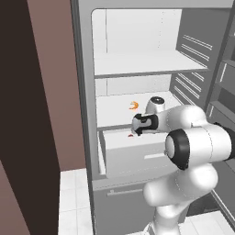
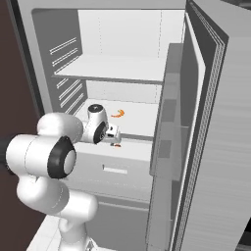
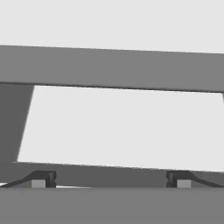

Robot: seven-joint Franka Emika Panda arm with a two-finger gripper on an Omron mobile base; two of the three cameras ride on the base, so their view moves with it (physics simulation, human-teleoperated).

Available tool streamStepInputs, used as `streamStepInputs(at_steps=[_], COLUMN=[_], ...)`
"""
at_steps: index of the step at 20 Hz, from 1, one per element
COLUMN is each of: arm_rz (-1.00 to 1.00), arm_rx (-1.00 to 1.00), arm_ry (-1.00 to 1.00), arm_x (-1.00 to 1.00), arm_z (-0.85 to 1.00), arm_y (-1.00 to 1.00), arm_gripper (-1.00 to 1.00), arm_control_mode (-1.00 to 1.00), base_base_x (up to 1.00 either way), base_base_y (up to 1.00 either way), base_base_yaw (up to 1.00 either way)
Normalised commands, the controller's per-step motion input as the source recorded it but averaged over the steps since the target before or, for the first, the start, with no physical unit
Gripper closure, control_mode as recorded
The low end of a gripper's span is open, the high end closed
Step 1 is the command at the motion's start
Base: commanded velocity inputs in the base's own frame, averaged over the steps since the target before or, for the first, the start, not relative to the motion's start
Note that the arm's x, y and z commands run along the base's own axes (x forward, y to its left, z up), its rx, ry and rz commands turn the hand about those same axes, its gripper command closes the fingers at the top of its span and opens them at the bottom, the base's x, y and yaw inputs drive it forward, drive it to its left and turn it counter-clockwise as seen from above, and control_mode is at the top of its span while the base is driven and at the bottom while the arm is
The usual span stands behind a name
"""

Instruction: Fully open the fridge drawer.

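Note:
The fridge stands with its door swung wide. Its light-grey drawer juts partway out below the lower shelf, with the small bar handle on its flat front; the same drawer and handle appear from the right. My gripper reaches down into the drawer behind its front panel, above the handle and not touching it. In the hand view the gripper is open, fingertips wide apart with nothing between them, facing a white surface under a grey band.
A small orange object lies on the shelf above the drawer. The ribbed door stands open at the right. A darker lower panel with a long thin handle sits beneath the drawer. A brown wall lies to the left.

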Motion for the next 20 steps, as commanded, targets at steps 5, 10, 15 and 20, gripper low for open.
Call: streamStepInputs(at_steps=[5,10,15,20], arm_rz=[0.00,0.00,0.00,0.00], arm_rx=[0.00,0.00,0.00,0.00], arm_ry=[0.00,0.07,0.13,0.15], arm_x=[-0.72,-0.99,-1.00,-1.00], arm_z=[-0.52,-0.53,-0.58,-0.56], arm_y=[-0.17,-0.18,-0.19,-0.23], arm_gripper=[-1.00,-1.00,-1.00,-1.00], arm_control_mode=[-1.00,-1.00,-1.00,-1.00], base_base_x=[0.00,0.00,0.00,0.00], base_base_y=[0.00,0.00,0.00,0.00], base_base_yaw=[0.00,0.00,0.00,0.00])
